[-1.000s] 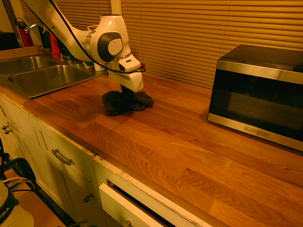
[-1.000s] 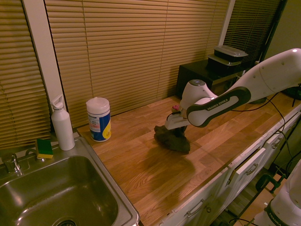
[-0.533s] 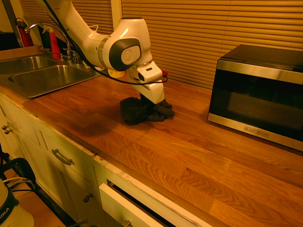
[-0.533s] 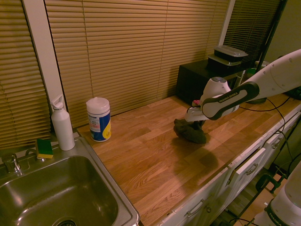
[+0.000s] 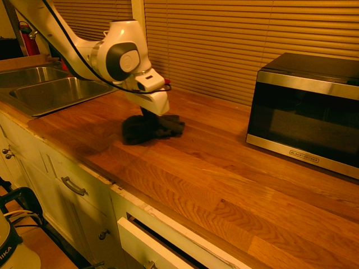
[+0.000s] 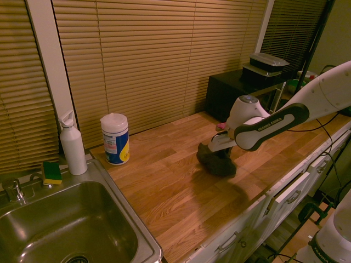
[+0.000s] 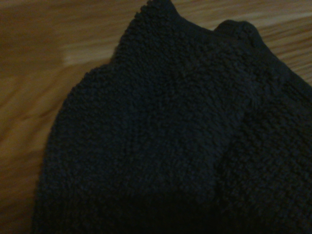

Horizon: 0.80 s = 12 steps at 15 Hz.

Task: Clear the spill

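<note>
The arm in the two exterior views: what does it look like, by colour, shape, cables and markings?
A white arm of smooth rounded segments with dark grey bands and a round dark grey joint cap with a white centre. In the second exterior view a dark band on the forearm bears white FRANKA EMIKA lettering. A thin black cable runs along the arm down to the boxy white hand.

Dim amber light, soft wrist view
</note>
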{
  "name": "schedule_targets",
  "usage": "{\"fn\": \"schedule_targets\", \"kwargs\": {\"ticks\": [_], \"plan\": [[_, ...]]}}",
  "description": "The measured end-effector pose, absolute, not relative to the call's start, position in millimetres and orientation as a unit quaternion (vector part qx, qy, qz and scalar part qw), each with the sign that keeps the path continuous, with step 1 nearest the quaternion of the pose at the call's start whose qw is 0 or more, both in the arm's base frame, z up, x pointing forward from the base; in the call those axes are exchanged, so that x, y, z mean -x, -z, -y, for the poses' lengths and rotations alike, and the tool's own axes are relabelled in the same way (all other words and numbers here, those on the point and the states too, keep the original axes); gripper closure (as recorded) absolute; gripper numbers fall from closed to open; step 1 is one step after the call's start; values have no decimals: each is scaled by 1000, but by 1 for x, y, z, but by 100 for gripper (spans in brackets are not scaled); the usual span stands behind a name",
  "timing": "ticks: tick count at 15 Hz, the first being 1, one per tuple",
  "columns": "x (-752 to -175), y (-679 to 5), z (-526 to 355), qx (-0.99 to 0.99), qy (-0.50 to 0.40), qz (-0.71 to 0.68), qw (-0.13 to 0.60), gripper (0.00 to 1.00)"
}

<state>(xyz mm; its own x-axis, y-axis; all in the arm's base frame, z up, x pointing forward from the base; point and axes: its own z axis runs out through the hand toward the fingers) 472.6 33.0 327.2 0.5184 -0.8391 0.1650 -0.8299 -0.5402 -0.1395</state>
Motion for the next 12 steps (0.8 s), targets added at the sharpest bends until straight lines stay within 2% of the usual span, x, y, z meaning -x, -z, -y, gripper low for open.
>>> {"fn": "schedule_targets", "kwargs": {"ticks": [4, 7, 8, 12], "plan": [[-461, -329, -135, 889, 95, -447, 27, 100], [-473, -330, -191, 900, 96, -425, 22, 100], [-478, -330, -209, 902, 98, -419, 19, 0], [-485, -331, -228, 905, 97, -414, 8, 0]]}}
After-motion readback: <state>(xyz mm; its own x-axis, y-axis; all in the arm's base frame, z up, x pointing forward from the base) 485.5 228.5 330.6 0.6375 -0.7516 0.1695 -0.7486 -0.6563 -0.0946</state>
